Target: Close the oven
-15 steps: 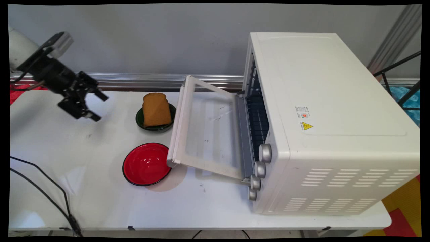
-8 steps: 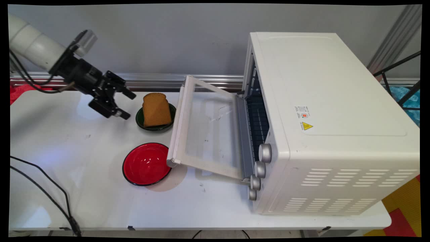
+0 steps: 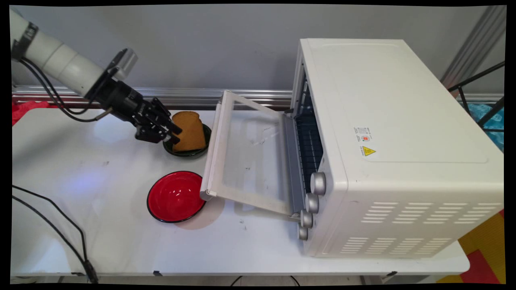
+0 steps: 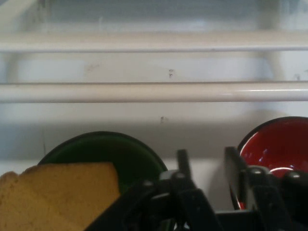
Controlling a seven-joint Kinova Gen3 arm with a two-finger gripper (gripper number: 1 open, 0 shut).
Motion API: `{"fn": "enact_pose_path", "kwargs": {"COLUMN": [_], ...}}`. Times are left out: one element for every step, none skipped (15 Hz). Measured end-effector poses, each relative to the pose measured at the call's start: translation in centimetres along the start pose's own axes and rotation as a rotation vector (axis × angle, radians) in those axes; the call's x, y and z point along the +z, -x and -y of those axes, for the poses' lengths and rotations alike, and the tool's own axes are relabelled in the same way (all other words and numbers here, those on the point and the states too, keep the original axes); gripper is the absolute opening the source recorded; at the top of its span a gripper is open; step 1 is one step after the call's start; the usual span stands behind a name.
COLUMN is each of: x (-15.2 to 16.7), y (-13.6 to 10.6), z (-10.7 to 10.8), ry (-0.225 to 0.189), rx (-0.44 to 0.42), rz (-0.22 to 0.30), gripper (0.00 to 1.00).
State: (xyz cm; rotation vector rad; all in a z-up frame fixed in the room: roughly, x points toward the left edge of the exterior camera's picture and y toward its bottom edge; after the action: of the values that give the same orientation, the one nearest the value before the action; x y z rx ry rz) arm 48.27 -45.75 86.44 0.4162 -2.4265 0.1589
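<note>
White table (image 3: 121, 241): bread (image 3: 189, 131) beside hand (image 3: 174, 134)

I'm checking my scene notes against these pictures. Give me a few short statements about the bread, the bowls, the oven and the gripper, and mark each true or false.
1. The bread slice lies in the dark green bowl. True.
2. The toaster oven has its door shut. False: the oven door hangs open toward the bowls.
3. The red bowl holds a piece of bread. False: it is empty.
4. The gripper is at the bread's left side, beside the green bowl. True.
5. The oven's knobs are black. False: they are silver.
</note>
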Motion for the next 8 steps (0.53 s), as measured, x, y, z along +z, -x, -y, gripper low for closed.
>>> {"fn": "enact_pose_path", "kwargs": {"x": [0.5, 1.1, 1.6, 2.3, 2.8, 3.4, 3.9, 4.7], "y": [0.0, 0.0, 0.1, 0.1, 0.1, 0.1, 0.1, 0.2], "z": [0.2, 0.4, 0.5, 0.6, 0.7, 0.8, 0.8, 0.9], "ry": [0.002, 0.006, 0.010, 0.015, 0.020, 0.024, 0.028, 0.033], "rx": [0.003, 0.004, 0.005, 0.007, 0.007, 0.008, 0.009, 0.010], "rz": [0.002, 0.002, 0.002, 0.000, -0.002, -0.005, -0.007, -0.009], "gripper": [0.00, 0.00, 0.00, 0.00, 0.00, 0.00, 0.00, 0.00]}}
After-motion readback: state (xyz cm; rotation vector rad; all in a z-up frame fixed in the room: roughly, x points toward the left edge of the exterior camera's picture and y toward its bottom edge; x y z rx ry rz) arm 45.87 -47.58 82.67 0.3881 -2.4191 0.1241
